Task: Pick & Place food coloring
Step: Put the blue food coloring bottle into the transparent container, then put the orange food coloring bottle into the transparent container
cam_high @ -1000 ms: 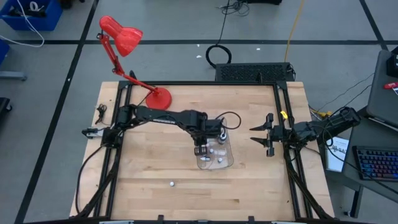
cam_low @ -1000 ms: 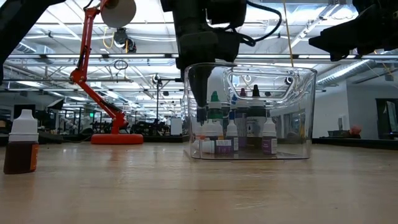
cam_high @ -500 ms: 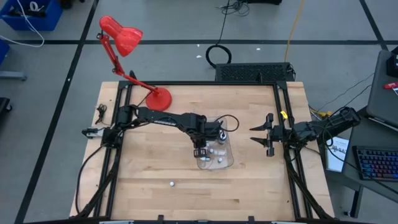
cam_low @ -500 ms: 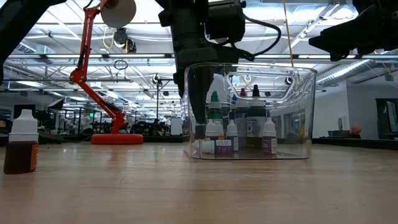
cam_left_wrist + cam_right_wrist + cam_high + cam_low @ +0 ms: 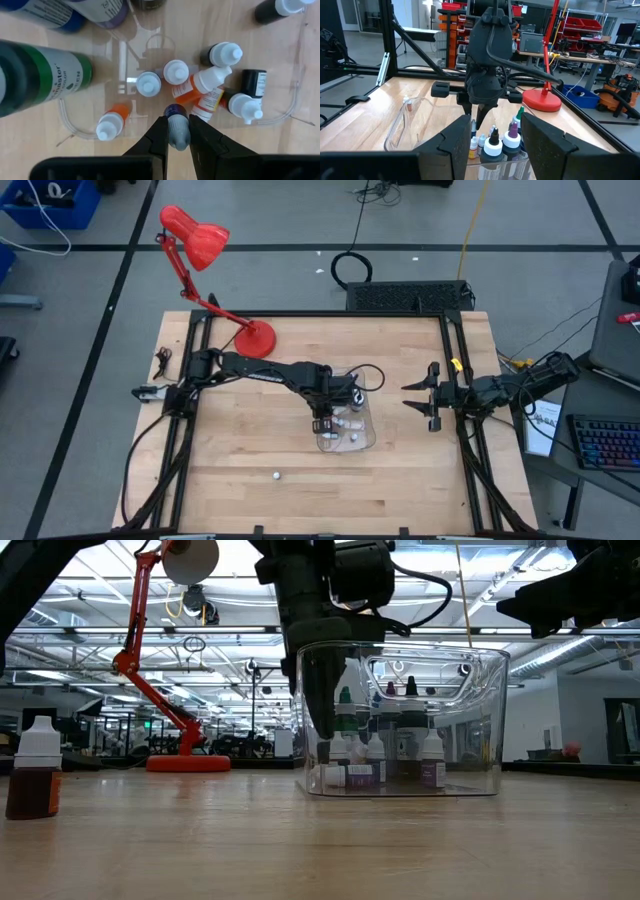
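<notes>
The food coloring bottles stand and lie inside a clear plastic tray (image 5: pixel 368 442) at mid-table. Taller ones with green and dark tops (image 5: pixel 344 705) stand upright. Several tiny whitish ones (image 5: pixel 176 71) crowd the tray floor. One more bottle, brown with a white cap (image 5: pixel 35 780), stands alone on the wood near the table's near edge (image 5: pixel 275 475). My left gripper (image 5: pixel 322 423) reaches down into the tray and is shut on a tiny dark blue bottle with a greyish cap. My right gripper (image 5: pixel 410 395) waits open near the table's right edge. My left gripper pinches the tiny bottle's cap (image 5: pixel 177 137), just above its dark blue body, between its two fingers (image 5: pixel 159 137). The fingers come from above, pointing down into the tray (image 5: pixel 322 730). The bottle stays upright among the others; whether its base touches the tray floor cannot be told.
A red desk lamp (image 5: pixel 255 337) stands at the table's far left corner. The tray's clear walls (image 5: pixel 470 720) rise around the left fingers. Bare wood lies to the tray's left and toward the near edge. A black frame (image 5: pixel 455 370) borders the table.
My left gripper has gone down a little deeper inside the tray, shifting slightly toward the near edge, its fingers now low among the small bottles. The right arm has kept still.
</notes>
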